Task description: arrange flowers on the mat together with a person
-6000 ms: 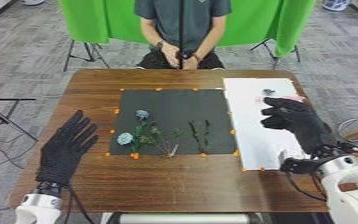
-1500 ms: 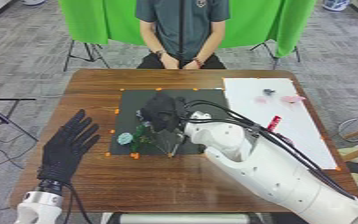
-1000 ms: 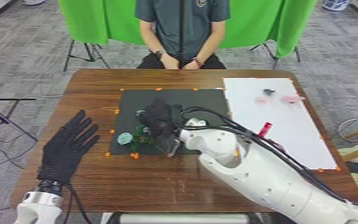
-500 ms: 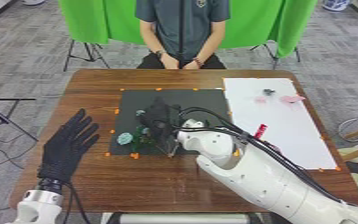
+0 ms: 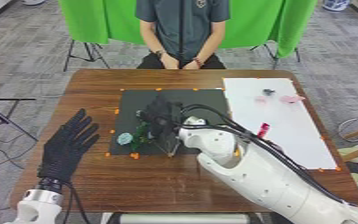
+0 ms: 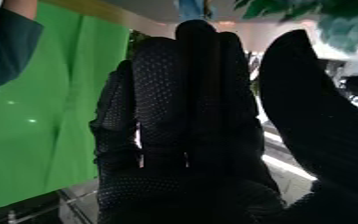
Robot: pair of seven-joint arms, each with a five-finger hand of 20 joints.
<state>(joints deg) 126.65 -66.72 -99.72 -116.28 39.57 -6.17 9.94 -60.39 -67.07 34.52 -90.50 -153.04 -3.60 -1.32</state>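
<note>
"Trouble from here, biggest source first?"

"Well, my white right arm [image 5: 273, 180] slants over the mat [image 5: 131, 100] from its right, and a low swing could drag its cables [image 5: 242, 131] through the arrangement. Next, my right hand [image 5: 162, 117], over the mat's left half. Fingers straight, thumb apart from them; whether the glove touches a stem, I cannot tell. It covers part of the flowers, so if I close it blind I might crush a bloom or shove the greenery [image 5: 142, 137] aside. Smallest worry: thin stems [image 5: 169, 147] by the mat's near edge could snag on the glove and roll."

"And the counts?"

"One table [image 5: 149, 180] under the mat. One white sheet [image 5: 291, 120] to the mat's right. One mat. Two hands of mine, the left hand [image 5: 66, 145] beside the mat's left edge, fingers straight and spread. One red tag on my right arm, two pink pieces [image 5: 291, 99] beyond it. Two blooms: a pale blue flower [image 5: 125, 138] near the mat's near left corner, and a smaller bluish bloom [image 5: 141, 114] along its left side, partly hidden. One dark bit [image 5: 269, 92], right of the mat. Stems? Too overlapped for a sure number."
</note>
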